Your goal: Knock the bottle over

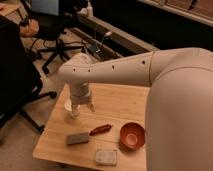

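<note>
The bottle [69,106] is a small whitish cup-like cylinder standing upright near the left rear part of the wooden table [117,102]. My gripper [81,107] hangs from the white arm [115,72] above it, just to its right, with neither finger touching the bottle. Most of the bottle's right side is hidden behind the gripper.
On the table lie a grey sponge-like block [78,138], a red elongated object [100,129], a red bowl [132,135] and a pale rectangular block [106,157]. Office chairs [55,45] stand to the left and behind. The table's left edge is close to the bottle.
</note>
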`<state>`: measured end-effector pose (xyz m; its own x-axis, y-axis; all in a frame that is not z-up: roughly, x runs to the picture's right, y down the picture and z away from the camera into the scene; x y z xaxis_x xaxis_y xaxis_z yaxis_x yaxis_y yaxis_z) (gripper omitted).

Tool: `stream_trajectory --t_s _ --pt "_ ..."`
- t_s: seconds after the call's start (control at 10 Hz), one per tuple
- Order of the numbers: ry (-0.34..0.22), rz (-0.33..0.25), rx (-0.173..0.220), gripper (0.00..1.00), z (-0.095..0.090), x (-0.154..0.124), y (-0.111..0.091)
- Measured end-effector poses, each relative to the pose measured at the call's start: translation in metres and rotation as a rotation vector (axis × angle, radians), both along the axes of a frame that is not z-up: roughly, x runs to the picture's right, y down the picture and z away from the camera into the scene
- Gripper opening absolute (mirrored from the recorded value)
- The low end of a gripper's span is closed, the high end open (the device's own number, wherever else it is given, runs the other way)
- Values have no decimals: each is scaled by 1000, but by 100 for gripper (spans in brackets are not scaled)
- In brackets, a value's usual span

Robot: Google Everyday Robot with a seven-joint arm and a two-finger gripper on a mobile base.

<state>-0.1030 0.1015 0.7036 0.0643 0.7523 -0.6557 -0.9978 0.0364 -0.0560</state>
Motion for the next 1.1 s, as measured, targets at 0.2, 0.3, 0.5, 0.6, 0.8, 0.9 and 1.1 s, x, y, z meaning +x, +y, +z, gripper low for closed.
stream_trajectory --t_s 0.2,0.3,0.5,0.6,0.8,0.9,1.1 --pt "0 0 0 65 0 0 0" --pt "0 0 0 65 0 0 0" --pt "0 -1 3 65 0 0 -1" --pt "9 -5 28 65 6 -2 -12" --pt "5 -11 78 65 17 -17 -36" --pt "-3 -10 107 65 26 -28 -52" --pt "-22 -9 164 65 41 -45 -83"
